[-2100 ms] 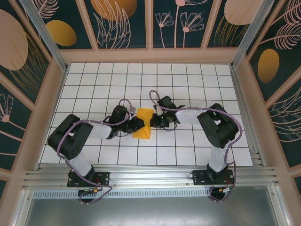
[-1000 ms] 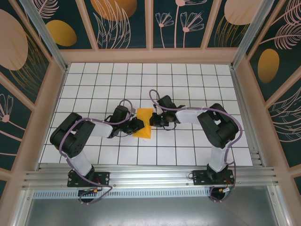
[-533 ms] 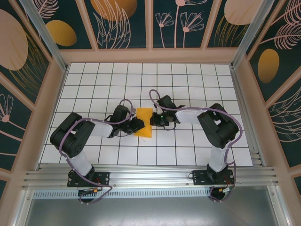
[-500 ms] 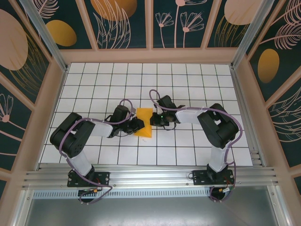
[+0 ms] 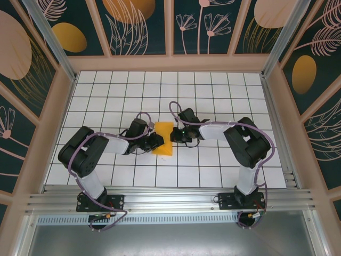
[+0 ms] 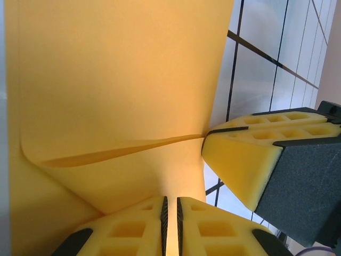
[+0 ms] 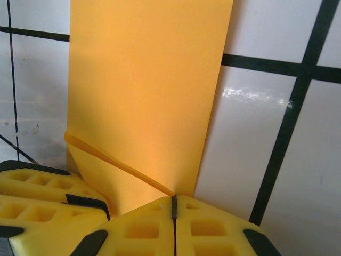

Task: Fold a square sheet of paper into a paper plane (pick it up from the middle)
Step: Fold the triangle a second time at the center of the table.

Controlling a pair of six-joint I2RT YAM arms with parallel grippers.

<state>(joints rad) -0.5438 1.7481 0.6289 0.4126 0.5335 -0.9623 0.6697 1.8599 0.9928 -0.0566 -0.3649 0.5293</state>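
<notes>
- The black left arm wound with purple cable (image 5: 104, 145) is stretching low over the white tabletop ruled with black grid lines (image 5: 106, 96). It is pointing at the left side of a thin, orange-yellow, folded sheet of paper (image 5: 164, 130).
- The left gripper (image 5: 155, 142) is sitting at the left edge of the sheet of paper, toward its near end. In its own wrist view its two yellow foam pads (image 6: 128, 234) are standing almost together, leaving only a thin slit. The paper is running down into that slit, but these jaws are slightly open and not pinching the sheet.
- The sheet of paper is lying in the middle of the table, directly between the two grippers. Its far part is resting flat on the tiles. Its near part is lifting along a slanting crease (image 6: 122, 152) that is running across from the left side to the right edge.
- The right gripper (image 5: 172, 135) is sitting at the sheet's right edge, slightly farther from the arm bases than the left gripper. Its yellow foam pads (image 7: 213, 229) are pressing tight together with no gap showing. Their tips are meeting exactly where the crease is reaching the right edge, nipping the paper there.
- The black right arm (image 5: 240, 141) is lying to the right of the sheet, folding back toward its base.
</notes>
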